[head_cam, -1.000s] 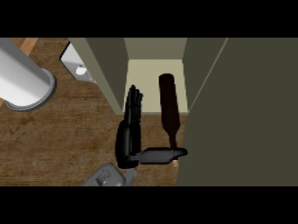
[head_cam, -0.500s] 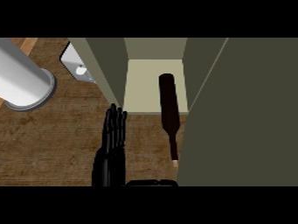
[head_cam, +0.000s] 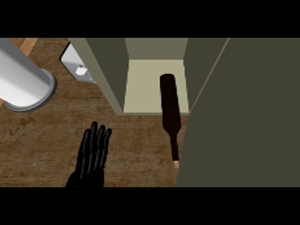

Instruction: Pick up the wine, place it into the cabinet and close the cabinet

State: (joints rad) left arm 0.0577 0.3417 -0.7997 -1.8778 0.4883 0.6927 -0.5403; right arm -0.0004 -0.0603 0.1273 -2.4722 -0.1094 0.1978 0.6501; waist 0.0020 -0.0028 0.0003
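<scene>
One wine bottle (head_cam: 170, 107) lies on its side, dark and slim, with its thick end inside the cabinet (head_cam: 153, 85) and its thin neck reaching out over the cabinet's front edge onto the wooden counter (head_cam: 42, 136). Nothing holds it. One cabinet stands open, with a pale floor inside and olive walls on either side; its single door (head_cam: 250, 123) is swung out toward the viewer along the right, just beside the bottle's neck.

One black hand (head_cam: 91, 158) shows, coming up from the lower edge, left of the bottle and apart from it. Its fingers (head_cam: 99, 138) are straight and close together, pointing up toward the cabinet and gripping nothing. From this view alone I cannot tell which of the two hands it is; the other does not show.

One large white cylinder (head_cam: 16, 81) stands at the upper left on the counter, and one small pale object (head_cam: 77, 66) sits beside the cabinet's left wall.
</scene>
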